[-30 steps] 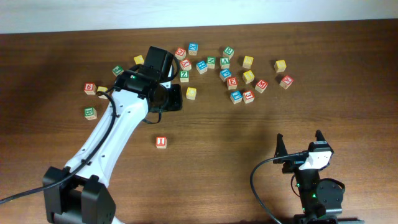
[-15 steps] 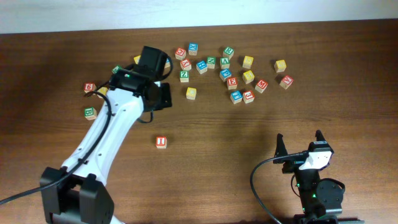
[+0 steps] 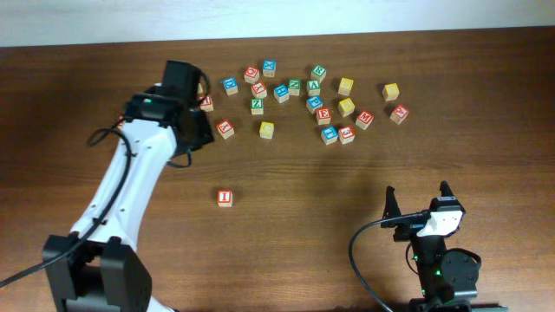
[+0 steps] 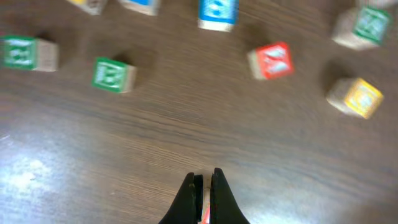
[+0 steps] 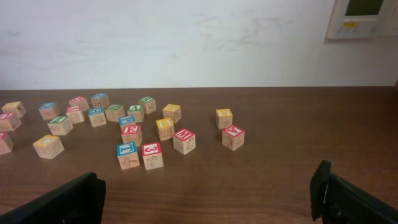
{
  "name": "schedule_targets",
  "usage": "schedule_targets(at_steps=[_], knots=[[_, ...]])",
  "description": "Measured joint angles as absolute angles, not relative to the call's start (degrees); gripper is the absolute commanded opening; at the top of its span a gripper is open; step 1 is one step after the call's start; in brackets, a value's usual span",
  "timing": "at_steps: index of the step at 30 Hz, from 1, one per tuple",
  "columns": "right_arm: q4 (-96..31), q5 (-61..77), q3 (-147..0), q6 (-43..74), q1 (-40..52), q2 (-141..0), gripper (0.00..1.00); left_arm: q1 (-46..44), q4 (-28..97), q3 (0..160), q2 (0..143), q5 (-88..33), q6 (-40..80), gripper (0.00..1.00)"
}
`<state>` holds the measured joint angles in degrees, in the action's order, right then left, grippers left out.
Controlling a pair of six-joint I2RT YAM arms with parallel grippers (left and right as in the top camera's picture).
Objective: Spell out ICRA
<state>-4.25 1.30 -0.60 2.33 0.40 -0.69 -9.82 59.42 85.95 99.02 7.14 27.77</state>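
A wooden block with a red I (image 3: 225, 198) lies alone on the brown table, below the other blocks. Several more letter blocks (image 3: 314, 104) are scattered along the far side; their letters are too small to read surely. My left arm (image 3: 147, 117) reaches over the left end of that scatter. Its gripper (image 4: 203, 180) is shut with no block in it and hovers over bare wood. Ahead of it lie a red block (image 4: 270, 60), a yellow block (image 4: 354, 96) and a green block (image 4: 113, 74). My right gripper (image 3: 419, 201) (image 5: 208, 186) rests open near the front right, holding nothing.
In the right wrist view the block scatter (image 5: 140, 155) lies ahead in front of a white wall (image 5: 186, 37). The table's far edge (image 3: 347, 33) runs just behind the blocks. A black cable (image 3: 364, 251) loops beside the right arm's base.
My left gripper has closed from partly open. The left arm has swung left along the far row, uncovering a red and a blue block. The right arm has not moved.
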Motion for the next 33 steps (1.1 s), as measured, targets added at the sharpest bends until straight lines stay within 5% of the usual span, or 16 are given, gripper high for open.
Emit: schedule_targets(at_steps=[4,6,9,10,33], knots=[[-4.25,1.3,-0.6,2.33,0.4,-0.69,0.98,-4.01,59.68,84.23,99.02,7.55,31.2,0.0],[-4.25,1.3,-0.6,2.33,0.4,-0.69,0.98,-1.69,60.16,83.9,99.02,7.57,32.01,0.11],[-4.25,1.3,-0.6,2.31,0.4,-0.69,0.98,1.02,60.49,83.88,99.02,7.62,32.75,0.52],[-4.25,1.3,-0.6,2.35,0.4,-0.69,0.98,1.65,60.53,83.88,99.02,7.62,32.84,1.0],[-4.25,1.3,-0.6,2.33,0.4,-0.69,0.98,4.1,60.71,83.88,99.02,7.77,33.5,0.99]])
